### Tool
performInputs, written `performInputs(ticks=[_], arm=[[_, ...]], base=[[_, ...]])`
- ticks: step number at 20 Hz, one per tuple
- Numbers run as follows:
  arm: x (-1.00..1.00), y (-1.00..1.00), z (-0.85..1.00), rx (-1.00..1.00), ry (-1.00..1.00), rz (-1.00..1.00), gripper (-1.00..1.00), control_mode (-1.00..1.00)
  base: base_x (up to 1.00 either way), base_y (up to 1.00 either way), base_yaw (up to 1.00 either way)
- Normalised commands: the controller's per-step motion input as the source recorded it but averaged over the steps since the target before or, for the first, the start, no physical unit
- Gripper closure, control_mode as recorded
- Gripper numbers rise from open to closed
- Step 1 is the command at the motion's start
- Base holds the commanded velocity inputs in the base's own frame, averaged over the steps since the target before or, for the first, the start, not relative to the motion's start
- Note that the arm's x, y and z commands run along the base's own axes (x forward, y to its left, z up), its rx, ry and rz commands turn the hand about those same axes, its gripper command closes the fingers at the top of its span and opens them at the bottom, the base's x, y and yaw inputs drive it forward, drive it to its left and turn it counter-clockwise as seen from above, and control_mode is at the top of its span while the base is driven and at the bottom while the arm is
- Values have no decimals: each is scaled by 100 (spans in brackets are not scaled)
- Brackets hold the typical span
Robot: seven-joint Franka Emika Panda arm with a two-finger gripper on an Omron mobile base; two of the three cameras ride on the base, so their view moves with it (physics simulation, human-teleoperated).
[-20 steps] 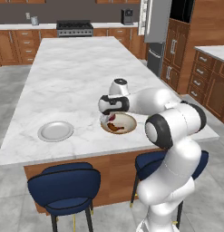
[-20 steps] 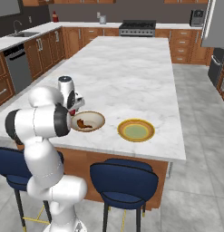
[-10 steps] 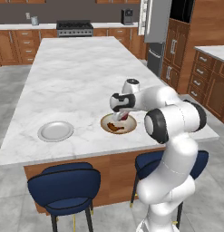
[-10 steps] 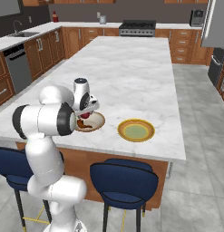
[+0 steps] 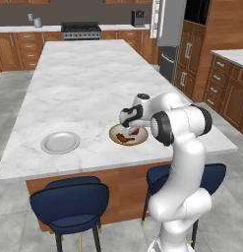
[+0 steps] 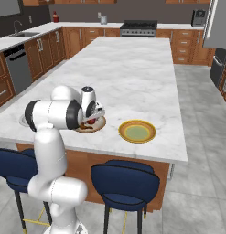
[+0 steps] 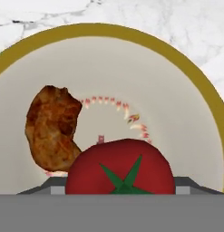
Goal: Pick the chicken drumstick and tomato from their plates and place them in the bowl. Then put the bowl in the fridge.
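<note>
- While the tomato (image 7: 120, 170) sits between the two finger tips of the gripper (image 7: 120, 188), right at their level, its green star-shaped top faces the hand camera; the tips stand at both sides of it, but I cannot tell if they press it or have let it go.
- Just beyond the tomato and a little to the left in the hand view, the chicken drumstick (image 7: 52, 129) lies inside the bowl (image 7: 186, 113), and its lower edge is hidden behind the tomato.
- Under the gripper, the bowl has a pale inside and a tan rim, and it stands on the marble counter (image 5: 83, 88).
- From the left base view, the gripper (image 5: 132, 129) hangs directly over the bowl (image 5: 118, 133), with a red spot and a brown piece under it.
- Well apart from the gripper, toward the left in this view, the grey plate (image 5: 60, 142) lies on the counter with nothing on it.
- From the right base view, the yellow-rimmed plate (image 6: 137, 131) lies near the bowl (image 6: 99, 123), on the side away from the arm, also with nothing on it.
- Far beyond the gripper, past the counter end, the fridge (image 5: 168, 34) stands with its door open.
</note>
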Motion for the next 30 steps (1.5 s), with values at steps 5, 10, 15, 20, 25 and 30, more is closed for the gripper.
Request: performInputs(ticks=[5,10,15,20,25,30], arm=[[9,-5,-24,0,2,-4,-100,-100],[0,-2,-3,0,0,-1,-100,-100],[-4,-4,22,-1,0,-2,-100,-100],[-31,-3,40,-1,-5,8,-100,-100],[-57,3,35,-2,-12,18,-100,-100],[-65,26,3,-11,-5,18,-100,-100]], base=[[0,0,0],[0,0,0],[0,0,0],[0,0,0],[0,0,0],[0,0,0]])
